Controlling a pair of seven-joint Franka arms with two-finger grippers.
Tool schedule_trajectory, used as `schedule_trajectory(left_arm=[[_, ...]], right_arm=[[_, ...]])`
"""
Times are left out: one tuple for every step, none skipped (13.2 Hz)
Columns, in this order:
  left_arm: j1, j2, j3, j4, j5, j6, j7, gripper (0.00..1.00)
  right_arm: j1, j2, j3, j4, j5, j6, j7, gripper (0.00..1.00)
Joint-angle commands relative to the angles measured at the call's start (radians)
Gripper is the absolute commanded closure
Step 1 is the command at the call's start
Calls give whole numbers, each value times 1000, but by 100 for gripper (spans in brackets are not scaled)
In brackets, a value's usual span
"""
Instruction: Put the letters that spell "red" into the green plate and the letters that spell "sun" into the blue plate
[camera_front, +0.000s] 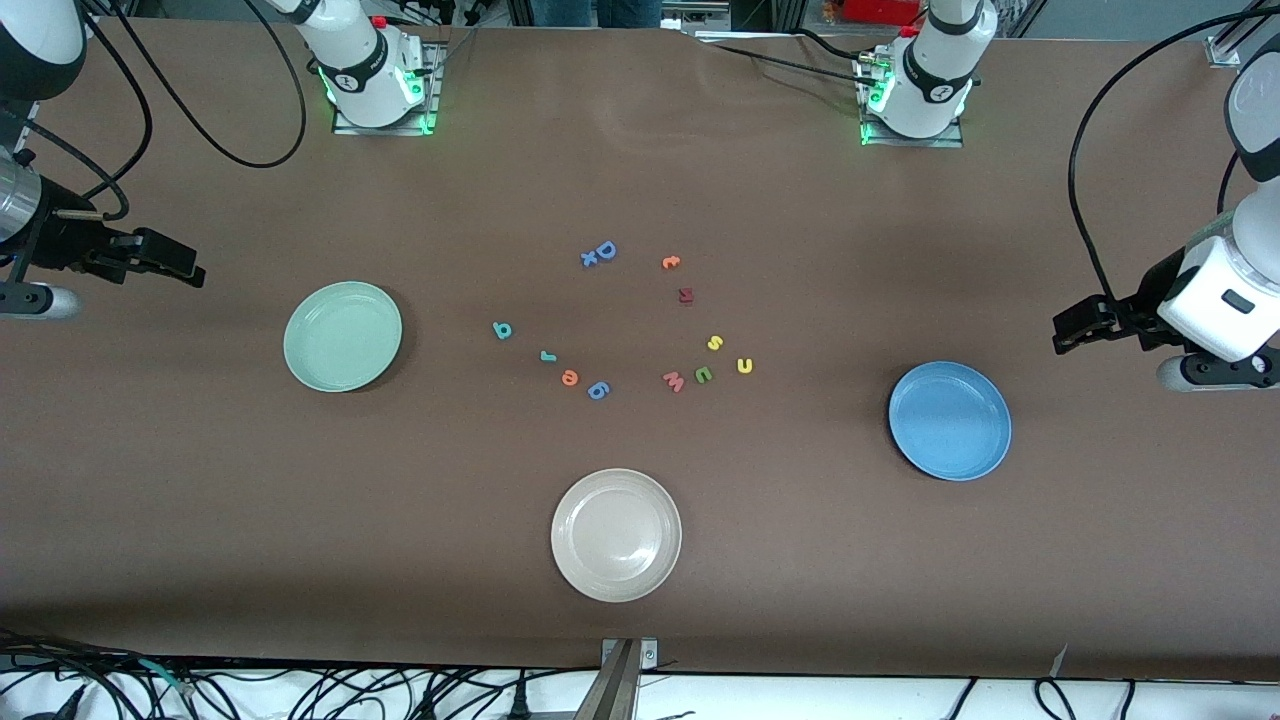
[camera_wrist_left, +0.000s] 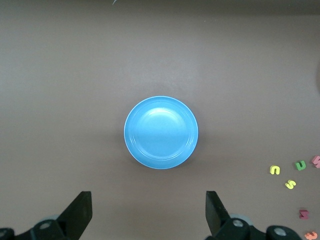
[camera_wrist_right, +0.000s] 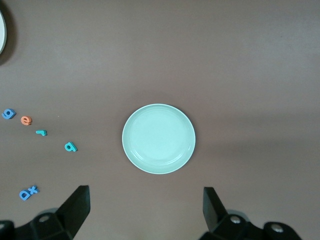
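Both arms (camera_front: 1215, 290) partly cut off.

The bench (camera_front: 640, 180) is looking matt brown; the green plate (camera_front: 343, 336), blue plate (camera_front: 950, 420) and cream plate (camera_front: 616, 535) are gleaming smooth and glossy.

cream-white plate (camera_front: 616, 535): 6 o'clock on table (camera_front: 640, 180) | pink "w" (camera_front: 674, 380), periwinkle "6" (camera_front: 598, 389): centre | blue capital "D" (camera_front: 605, 249) touching small blue "x" (camera_front: 589, 259): 12 o'clock of cluster | orange letter (camera_front: 670, 262), dark red letter (camera_front: 686, 295): 1 o'clock
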Motion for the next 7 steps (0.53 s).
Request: schedule_trajectory(left_arm=[[0,9,1,29,-14,-5,12,0],[2,9,3,29,-19,-5,12,0],[2,9,3,29,-16,-5,9,0],[2,6,3,29,-16,-5,10,0],[2,6,3,29,-14,-5,11,0],[2,6,3,29,-14,-5,9,0],[2,6,3,29,-16,-5,10,0]], right_arm=[[2,-10,2,4,-14,-12,7,0],[4,-10,2,4,-14,-12,8,0],[2,-10,2,4,-14,-12,7,0],[2,-10,2,4,-14,-13,7,0],[2,-10,2,2,-14,-13,7,0],[4,-10,2,2,-14,-12,7,0],[2,-11,2,2,-14,-13,7,0]])
